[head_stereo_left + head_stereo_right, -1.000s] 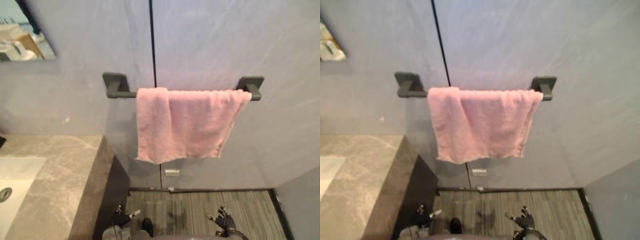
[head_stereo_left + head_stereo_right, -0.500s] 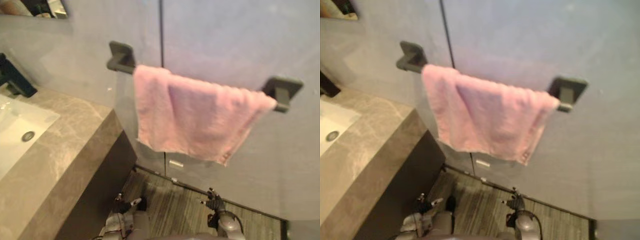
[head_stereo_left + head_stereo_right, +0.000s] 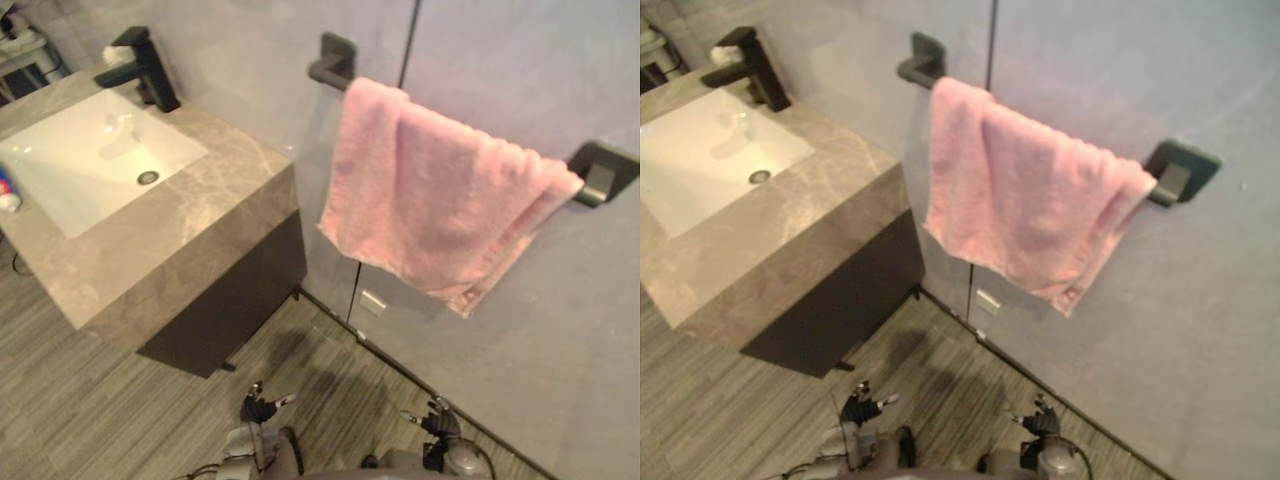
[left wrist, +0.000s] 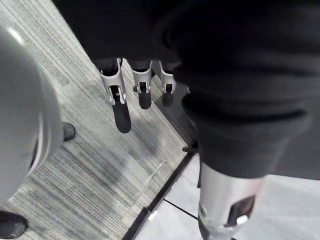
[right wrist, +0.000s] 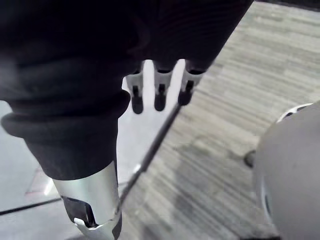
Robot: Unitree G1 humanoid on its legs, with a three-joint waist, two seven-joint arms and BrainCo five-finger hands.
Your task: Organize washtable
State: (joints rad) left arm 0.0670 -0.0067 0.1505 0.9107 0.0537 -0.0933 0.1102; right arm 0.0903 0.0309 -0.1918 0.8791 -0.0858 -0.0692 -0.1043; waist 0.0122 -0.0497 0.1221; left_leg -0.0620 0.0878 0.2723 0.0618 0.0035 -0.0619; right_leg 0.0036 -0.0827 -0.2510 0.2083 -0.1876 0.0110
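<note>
As it drapes the rail (image 3: 598,172), pink towel (image 3: 430,195), lengthwise along it

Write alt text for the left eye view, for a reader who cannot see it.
A pink towel hangs over a dark wall rail beside a stone washstand with white sink and black tap. Below, the left robot hand and right robot hand hang open above the floor.

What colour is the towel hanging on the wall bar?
The towel is pale pink, plain with no pattern; the left eye view shows it best.
</note>
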